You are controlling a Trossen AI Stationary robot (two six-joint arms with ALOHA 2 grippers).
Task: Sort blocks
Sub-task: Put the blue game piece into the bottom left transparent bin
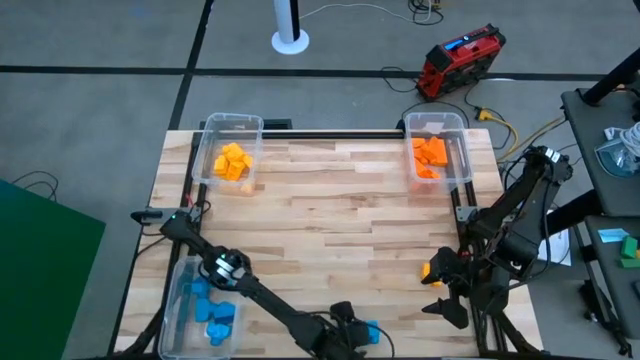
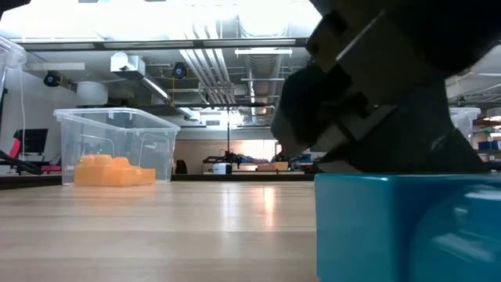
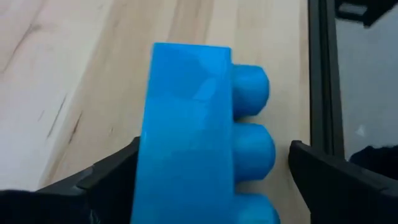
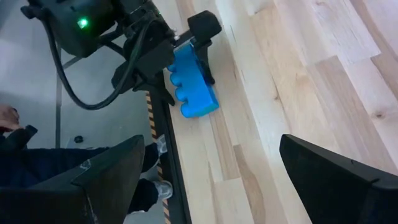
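Observation:
A blue block with round studs lies on its side on the wooden table, close to the near edge. My left gripper is open around it, one finger on the flat side and one on the stud side. The right wrist view shows the same block and my left gripper. My right gripper hovers open and empty over the table's near right part. Yellow-orange blocks lie in the far left bin, orange blocks in the far right bin, blue blocks in the near left bin. My left gripper slants down at the near edge, its fingers across the block's near end. One finger lies at the block's flat face; whether it touches, I cannot tell. The other finger stands a small gap off the studs. The block rests on the table.
Three clear bins stand at the far left, far right and near left corners. A black rail runs along the table's near edge. A person's shoes show on the floor beyond that edge. The middle of the table is bare wood.

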